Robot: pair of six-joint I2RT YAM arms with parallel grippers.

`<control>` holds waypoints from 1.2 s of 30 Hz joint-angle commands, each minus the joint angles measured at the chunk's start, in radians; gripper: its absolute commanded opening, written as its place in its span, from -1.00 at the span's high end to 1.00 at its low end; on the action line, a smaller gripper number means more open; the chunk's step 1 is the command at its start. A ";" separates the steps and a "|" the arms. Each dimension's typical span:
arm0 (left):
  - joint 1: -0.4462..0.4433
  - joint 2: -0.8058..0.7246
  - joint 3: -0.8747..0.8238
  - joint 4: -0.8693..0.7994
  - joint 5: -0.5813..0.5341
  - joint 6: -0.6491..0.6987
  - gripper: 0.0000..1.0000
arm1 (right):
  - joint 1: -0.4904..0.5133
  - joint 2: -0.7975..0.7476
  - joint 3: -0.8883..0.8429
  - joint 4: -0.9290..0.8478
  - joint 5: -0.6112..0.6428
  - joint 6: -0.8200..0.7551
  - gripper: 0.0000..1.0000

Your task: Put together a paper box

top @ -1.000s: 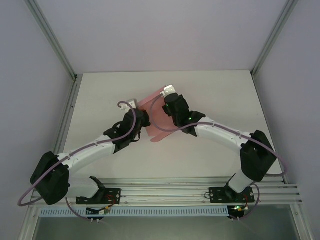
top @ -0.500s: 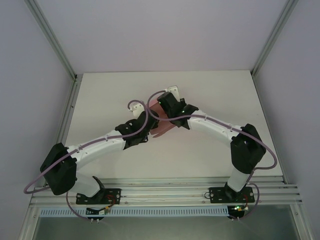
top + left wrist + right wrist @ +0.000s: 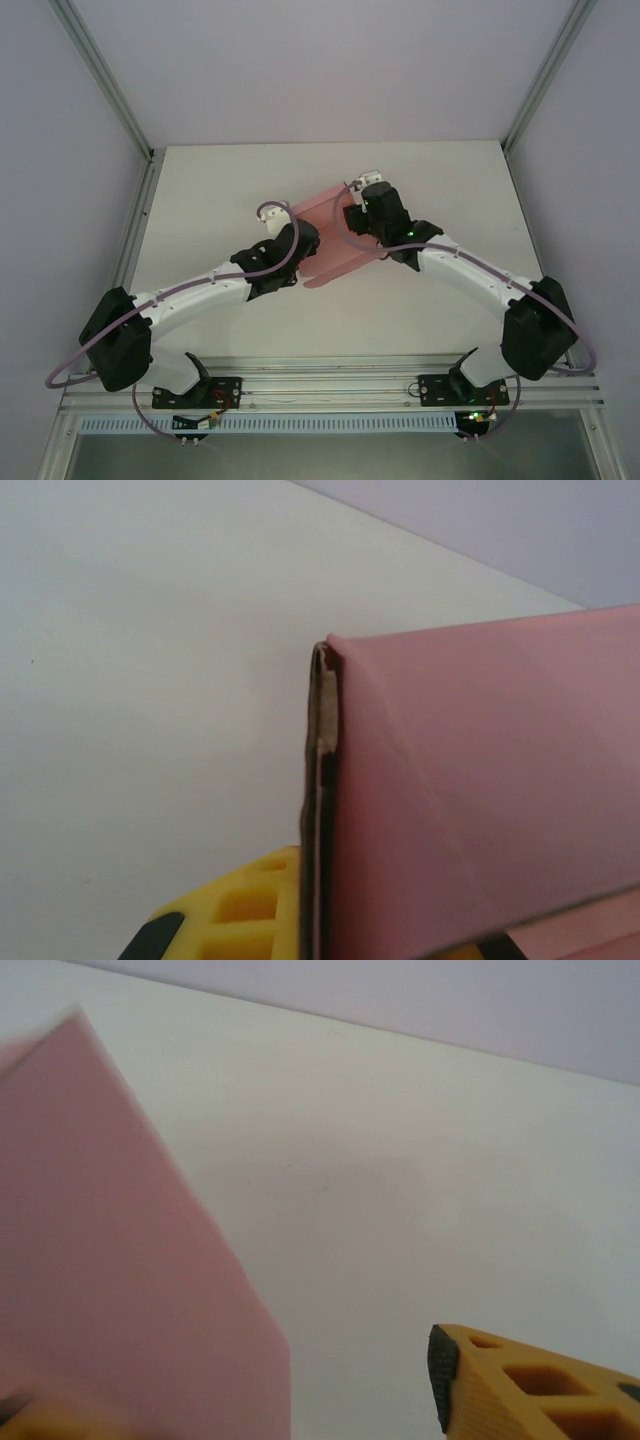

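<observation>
Jaws of left gripper (image 3: 318, 930) pinch paper box (image 3: 335, 255); right gripper (image 3: 352, 208) looks spread apart.

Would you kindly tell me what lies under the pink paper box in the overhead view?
White table shows around the paper box; the patch directly beneath is covered, so anything there cannot be seen.

White table (image 3: 200, 200), plain lilac-grey walls (image 3: 320, 70)

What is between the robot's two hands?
The pink paper box lies between the left gripper and the right gripper. The top camera shows it.
</observation>
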 commanded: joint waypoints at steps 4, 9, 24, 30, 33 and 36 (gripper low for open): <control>0.003 -0.014 0.015 0.007 -0.053 0.019 1.00 | -0.010 -0.146 -0.086 0.060 -0.198 -0.103 -0.43; 0.013 -0.009 0.022 0.026 -0.025 0.114 1.00 | -0.011 -0.265 -0.178 0.153 -0.273 -0.130 -0.88; 0.273 0.114 0.187 -0.180 0.695 1.062 1.00 | -0.028 -0.591 -0.349 0.186 0.017 0.075 -1.00; 0.271 0.304 0.501 -0.698 0.796 1.567 0.94 | -0.029 -0.578 -0.344 0.090 -0.017 0.051 -1.00; 0.258 0.370 0.559 -0.744 0.620 1.688 0.96 | -0.029 -0.574 -0.355 0.065 0.009 0.045 -1.00; 0.230 0.422 0.576 -0.769 0.542 1.817 0.98 | -0.031 -0.583 -0.367 0.051 0.026 0.046 -1.00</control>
